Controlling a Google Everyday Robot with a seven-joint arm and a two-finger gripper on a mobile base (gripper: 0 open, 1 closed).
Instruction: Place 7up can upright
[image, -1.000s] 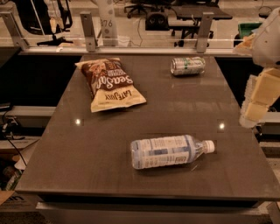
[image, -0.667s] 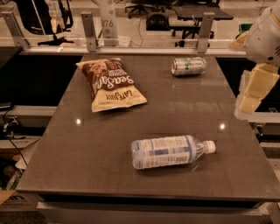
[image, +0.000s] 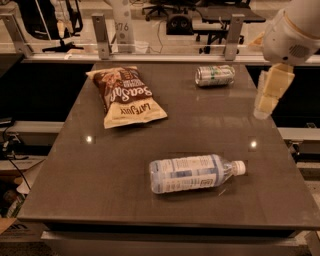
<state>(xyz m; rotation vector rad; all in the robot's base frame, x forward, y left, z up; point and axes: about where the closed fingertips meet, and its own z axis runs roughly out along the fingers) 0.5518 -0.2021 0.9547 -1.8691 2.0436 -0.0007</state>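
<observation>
Change since earlier: arm and pincer (image: 263, 102) have swung in from the right edge toward the far right of the bench (image: 100, 190); nothing on the bench has shifted.
Pincer: hangs above the right edge of the bench, near side of the can and well apart from it, holding nothing; whether its tips are apart or together, I cannot tell.
Can (image: 214, 75): lies on its side at the far right of the bench, silver end facing left, long axis running left to right.
Bottle (image: 196, 172): on its side near the front, cap to the right, well clear of the can.
Chip bag (image: 125, 95): flat at the far left, out of the way.
Step in hand: likely the approach to the lying can.
Doing it well: come down over the can's middle with the tips straddling its round sides across the long axis, grip firmly so it cannot roll, lift clear, turn it until the silver top faces up, then set the base flat on bare bench before letting go.
</observation>
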